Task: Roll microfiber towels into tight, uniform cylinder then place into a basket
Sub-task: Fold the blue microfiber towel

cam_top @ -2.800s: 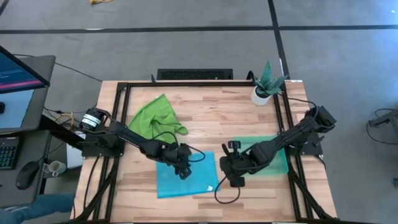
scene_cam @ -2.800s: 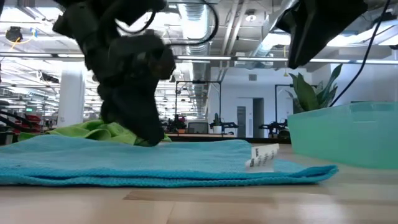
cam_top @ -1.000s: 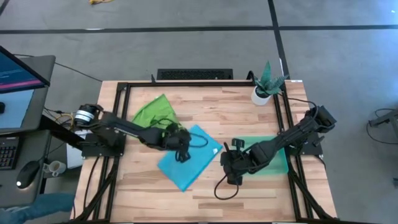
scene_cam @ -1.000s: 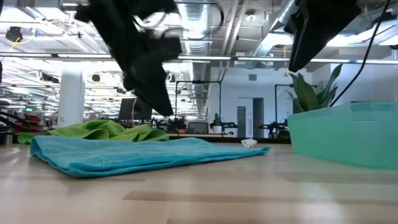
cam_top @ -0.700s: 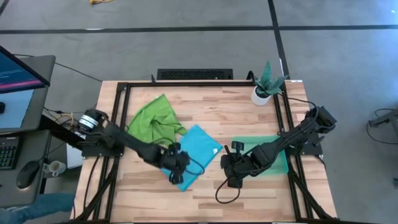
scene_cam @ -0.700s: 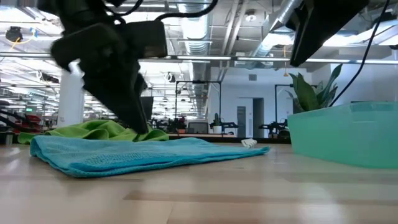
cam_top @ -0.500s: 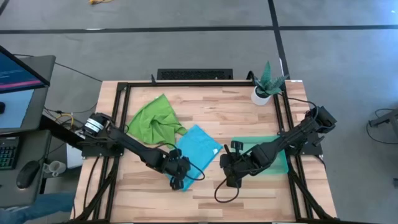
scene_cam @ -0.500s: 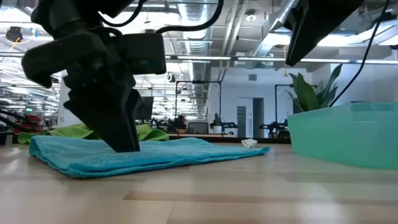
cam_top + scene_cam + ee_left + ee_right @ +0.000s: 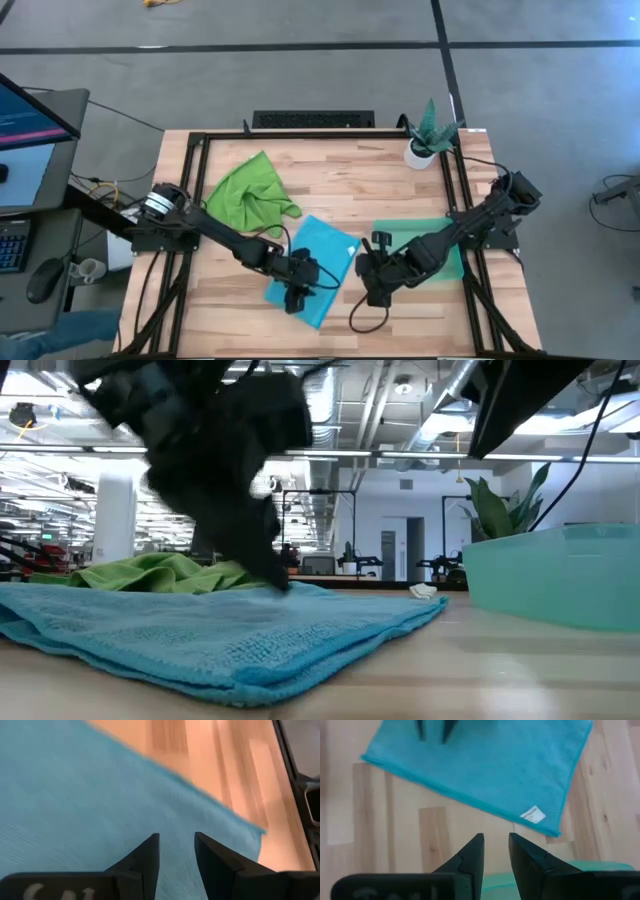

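The sky blue towel point(image 9: 325, 250) lies folded flat on the table, cornerwise, with its white tag point(image 9: 532, 815) toward the basket. My left gripper point(image 9: 298, 292) is down on the towel's near part, its fingers a narrow gap apart point(image 9: 176, 845). The lime green towel point(image 9: 248, 190) lies crumpled at the far left. The teal basket point(image 9: 445, 268) stands at the right, under my right arm. My right gripper point(image 9: 368, 288) hovers just left of the basket, narrowly open and empty point(image 9: 496, 845). My left gripper sets its fingertips point(image 9: 447, 731) on the blue towel's top face, near its near-left edge point(image 9: 285, 290), coming from above and slanting. The fingers press on the cloth and do not pinch it. The towel lies flat on the table, folded in layers.
A potted plant point(image 9: 428, 135) stands at the far right corner. A black frame point(image 9: 200, 140) runs round the table's edges. Bare wood shows at the near left and near right of the blue towel.
My left gripper has come down from above the blue towel's far part and gone toward the table's near edge, then a little right. In the last half second the towel has slid with it toward the near edge, staying flat and turning slightly.
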{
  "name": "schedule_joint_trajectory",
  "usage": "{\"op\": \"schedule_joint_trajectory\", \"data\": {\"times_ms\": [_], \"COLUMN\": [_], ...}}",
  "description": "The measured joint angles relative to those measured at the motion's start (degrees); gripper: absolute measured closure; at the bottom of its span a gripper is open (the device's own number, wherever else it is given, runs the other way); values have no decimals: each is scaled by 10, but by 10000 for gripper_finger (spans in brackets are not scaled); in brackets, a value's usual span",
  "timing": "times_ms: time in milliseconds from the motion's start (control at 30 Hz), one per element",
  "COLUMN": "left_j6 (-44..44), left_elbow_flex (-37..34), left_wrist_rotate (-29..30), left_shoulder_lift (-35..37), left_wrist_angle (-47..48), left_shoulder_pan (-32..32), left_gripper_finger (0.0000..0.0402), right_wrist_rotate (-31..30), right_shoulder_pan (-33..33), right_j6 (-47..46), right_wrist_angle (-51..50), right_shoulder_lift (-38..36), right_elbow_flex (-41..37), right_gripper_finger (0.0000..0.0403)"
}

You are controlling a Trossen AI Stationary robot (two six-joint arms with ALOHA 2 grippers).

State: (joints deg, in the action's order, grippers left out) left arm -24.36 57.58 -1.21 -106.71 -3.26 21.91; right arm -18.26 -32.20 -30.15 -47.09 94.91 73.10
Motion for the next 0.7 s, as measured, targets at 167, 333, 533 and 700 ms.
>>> {"op": "schedule_joint_trajectory", "data": {"times_ms": [167, 333, 533, 700], "left_j6": [65, 91, 119, 128], "left_elbow_flex": [22, 22, 22, 22], "left_wrist_rotate": [92, 177, 154, 139], "left_shoulder_lift": [54, 77, 46, 21], "left_wrist_angle": [117, 159, 147, 162], "left_shoulder_pan": [0, -24, -85, -132], "left_gripper_finger": [288, 288, 288, 288], "right_wrist_rotate": [0, -12, -23, -28], "right_shoulder_pan": [-14, -19, -13, -10], "right_j6": [-26, -29, -26, -25], "right_wrist_angle": [0, 2, 2, -5], "right_shoulder_lift": [0, 0, 0, 0], "right_elbow_flex": [0, 0, 0, 0], "right_gripper_finger": [291, 291, 291, 291]}}
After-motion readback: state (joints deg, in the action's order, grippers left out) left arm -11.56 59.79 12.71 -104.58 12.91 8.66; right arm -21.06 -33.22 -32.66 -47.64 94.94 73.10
